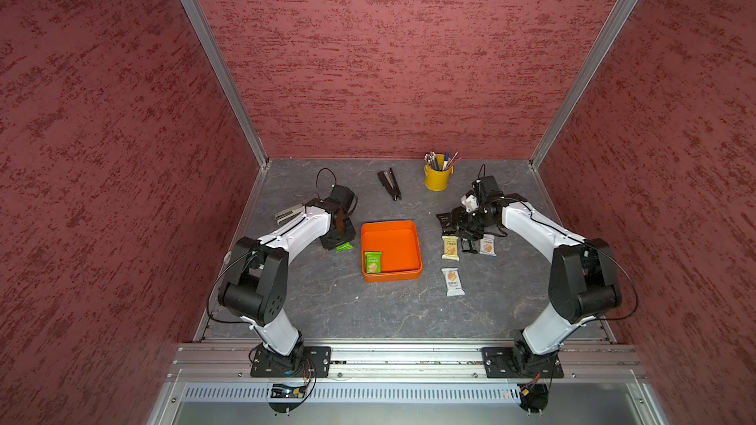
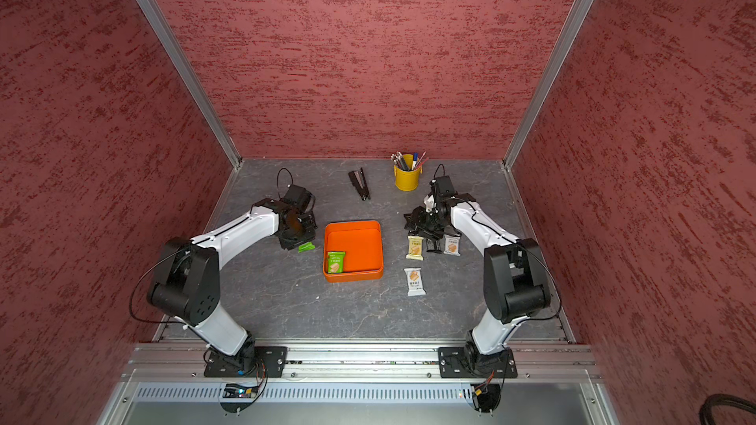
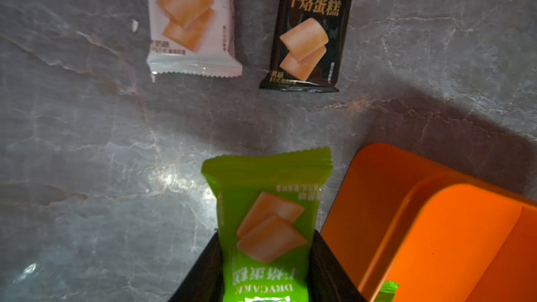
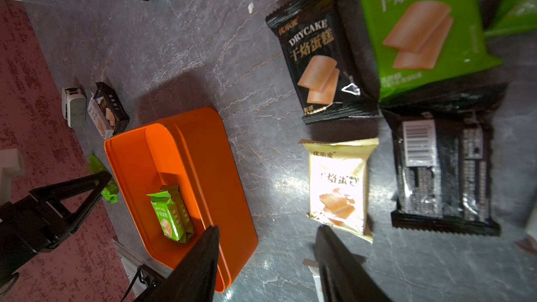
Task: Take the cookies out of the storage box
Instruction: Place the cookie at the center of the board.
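Left gripper (image 3: 266,236) jaws pinch a green cookie packet (image 3: 267,187) just beside the storage box (image 3: 374,199); right gripper (image 4: 268,229) jaws stand apart, empty

Three red, rough-textured walls (image 1: 388,55), joined by aluminium corner posts (image 1: 212,59), enclose a grey marble-patterned counter (image 1: 368,312); a slotted aluminium rail (image 1: 409,351) runs along its front edge.
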Tool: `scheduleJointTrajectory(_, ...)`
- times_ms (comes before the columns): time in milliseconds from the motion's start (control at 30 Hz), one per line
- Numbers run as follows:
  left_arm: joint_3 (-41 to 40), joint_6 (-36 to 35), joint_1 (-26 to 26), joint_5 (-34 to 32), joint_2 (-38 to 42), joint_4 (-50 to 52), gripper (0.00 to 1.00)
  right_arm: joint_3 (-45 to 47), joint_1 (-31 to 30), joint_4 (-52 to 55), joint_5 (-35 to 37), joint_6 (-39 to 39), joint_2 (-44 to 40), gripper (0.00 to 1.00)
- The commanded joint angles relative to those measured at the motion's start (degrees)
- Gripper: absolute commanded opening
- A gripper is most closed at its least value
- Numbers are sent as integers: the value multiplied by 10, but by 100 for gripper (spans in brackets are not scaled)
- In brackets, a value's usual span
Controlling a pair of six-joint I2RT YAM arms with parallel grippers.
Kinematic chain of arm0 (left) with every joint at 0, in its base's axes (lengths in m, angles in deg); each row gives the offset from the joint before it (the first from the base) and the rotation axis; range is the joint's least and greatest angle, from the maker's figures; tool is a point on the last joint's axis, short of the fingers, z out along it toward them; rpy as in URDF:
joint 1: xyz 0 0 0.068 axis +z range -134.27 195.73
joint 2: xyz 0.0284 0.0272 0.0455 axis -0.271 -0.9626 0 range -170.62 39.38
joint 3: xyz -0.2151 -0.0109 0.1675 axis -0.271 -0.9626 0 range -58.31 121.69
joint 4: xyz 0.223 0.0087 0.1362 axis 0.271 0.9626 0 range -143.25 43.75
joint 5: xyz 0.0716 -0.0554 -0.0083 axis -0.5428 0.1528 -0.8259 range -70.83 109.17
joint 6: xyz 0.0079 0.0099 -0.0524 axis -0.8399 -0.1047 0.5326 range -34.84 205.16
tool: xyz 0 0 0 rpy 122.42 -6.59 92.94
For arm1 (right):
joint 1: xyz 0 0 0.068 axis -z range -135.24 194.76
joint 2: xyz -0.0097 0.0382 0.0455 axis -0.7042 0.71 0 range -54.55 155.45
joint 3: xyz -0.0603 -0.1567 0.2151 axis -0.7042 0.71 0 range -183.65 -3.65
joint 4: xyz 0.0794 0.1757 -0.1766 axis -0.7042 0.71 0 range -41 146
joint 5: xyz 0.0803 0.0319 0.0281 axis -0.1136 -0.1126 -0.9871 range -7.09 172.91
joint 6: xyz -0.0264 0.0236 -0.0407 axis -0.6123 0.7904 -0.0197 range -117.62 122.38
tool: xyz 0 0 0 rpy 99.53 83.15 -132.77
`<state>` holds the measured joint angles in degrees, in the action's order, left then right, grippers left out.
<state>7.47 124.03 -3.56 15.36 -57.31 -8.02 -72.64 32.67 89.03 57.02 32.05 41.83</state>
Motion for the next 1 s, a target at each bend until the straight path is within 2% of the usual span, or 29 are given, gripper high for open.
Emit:
scheduleJointTrajectory(0,1,-26,1,18,-26,-35,41,-20,4,-4,6,7,10,58)
scheduleJointTrajectory(400,1,-38,2,31,-77,-74,42,-36,4,30,32,0,4,58)
scheduleJointTrajectory(533,-1,-37,1,30,-82,-75,50,-31,4,35,34,-1,-2,58)
scheduleJointTrajectory(600,-2,-35,0,26,-81,-71,61,-29,4,37,36,-2,-7,58)
scheduleJointTrajectory(733,-1,-31,-3,16,-63,-58,74,-28,4,40,36,-7,-12,58)
scheduleJointTrajectory(967,3,-5,-24,9,-3,-38,77,-17,4,41,31,-19,-28,58)
